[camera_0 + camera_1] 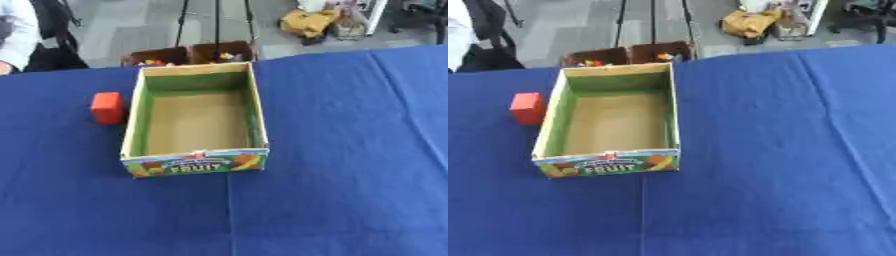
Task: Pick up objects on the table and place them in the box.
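An open cardboard box (pixel 257 107) with green inner walls and a "FRUIT" label on its near side sits on the blue tablecloth, slightly left of centre. Its inside shows only bare cardboard floor. A red-orange block (pixel 108 107) stands upright on the cloth just left of the box, close to its left wall but apart from it. Neither of my hands shows in either view.
The blue cloth (pixel 350 150) covers the whole table, with a fold line running down the right side. Beyond the far edge, two brown bins (pixel 192 54) with small colourful items stand on the floor, beside tripod legs and a yellow bag (pixel 306 21).
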